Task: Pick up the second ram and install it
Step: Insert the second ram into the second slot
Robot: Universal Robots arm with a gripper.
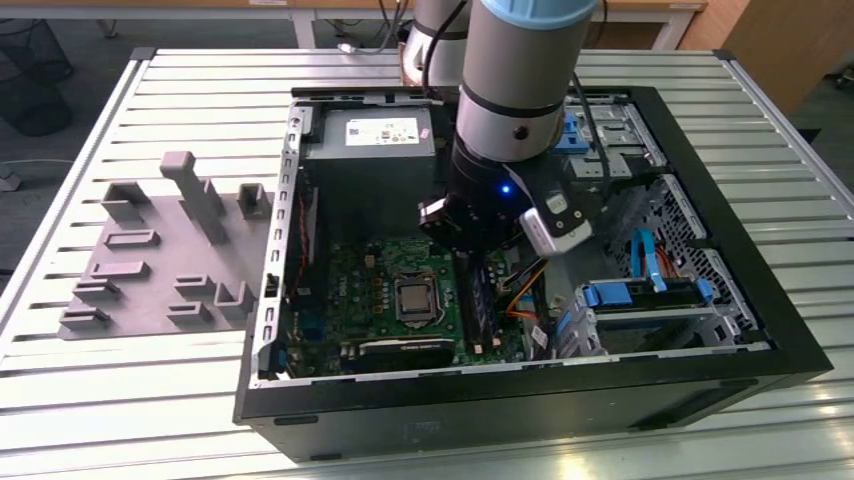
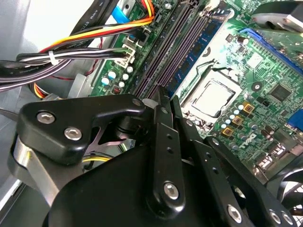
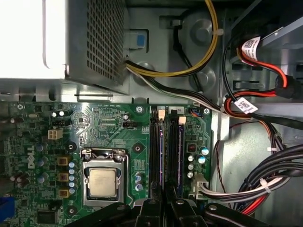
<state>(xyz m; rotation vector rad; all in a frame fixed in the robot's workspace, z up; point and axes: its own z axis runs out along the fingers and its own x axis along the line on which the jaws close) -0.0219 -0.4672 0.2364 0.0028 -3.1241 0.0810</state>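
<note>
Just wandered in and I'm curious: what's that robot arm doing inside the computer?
The arm reaches down into the open computer case, with its hand right over the memory slots beside the processor. The ram stick beneath it stands in its slot on the green motherboard; the hand grips it.

Labels and print inside the computer case

A white sticker [image 1: 384,130] sits on top of the grey power supply [image 1: 367,170] in the exterior view; it carries dark lines of print and a few small coloured marks, none clear enough to read. In the first wrist view, two white tags [image 3: 249,46] [image 3: 244,105] with black bar-code print are wrapped around the red cables [image 3: 265,66]. The green circuit board [image 3: 102,124] bears fine white lettering by its parts and larger white letters at one edge [image 3: 4,153], and the metal processor lid [image 3: 102,182] shows faint, unreadable engraving.
</note>
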